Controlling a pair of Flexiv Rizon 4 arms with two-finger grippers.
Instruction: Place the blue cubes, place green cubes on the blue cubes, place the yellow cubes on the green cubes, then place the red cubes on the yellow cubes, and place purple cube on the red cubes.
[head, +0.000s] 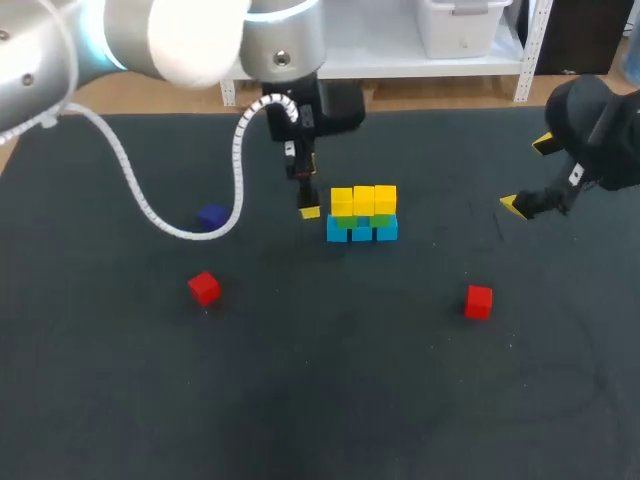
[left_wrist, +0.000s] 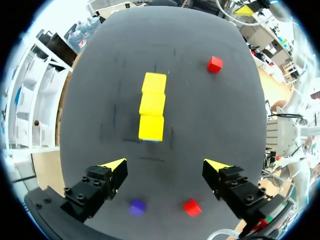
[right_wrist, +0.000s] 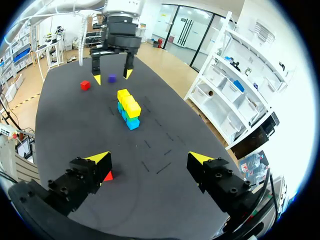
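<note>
Mid-table stands a three-wide wall: blue cubes (head: 362, 233) at the bottom, green cubes (head: 362, 220) above them, yellow cubes (head: 363, 199) on top. My left gripper (head: 305, 190) hangs open just left of the wall and holds nothing; from its wrist the yellow row (left_wrist: 152, 106) lies ahead of the gripper (left_wrist: 166, 166). One red cube (head: 204, 288) lies front left, another red cube (head: 478, 301) front right. The purple cube (head: 211, 216) sits left of the wall. My right gripper (head: 529, 175) is open and empty at the far right, with the right red cube (right_wrist: 107, 175) on the table well below it.
The black table (head: 330, 400) has bare surface along its front. The left arm's white cable (head: 150, 210) loops down over the table near the purple cube. In the right wrist view the left gripper (right_wrist: 113, 75) hangs beyond the wall (right_wrist: 128, 109).
</note>
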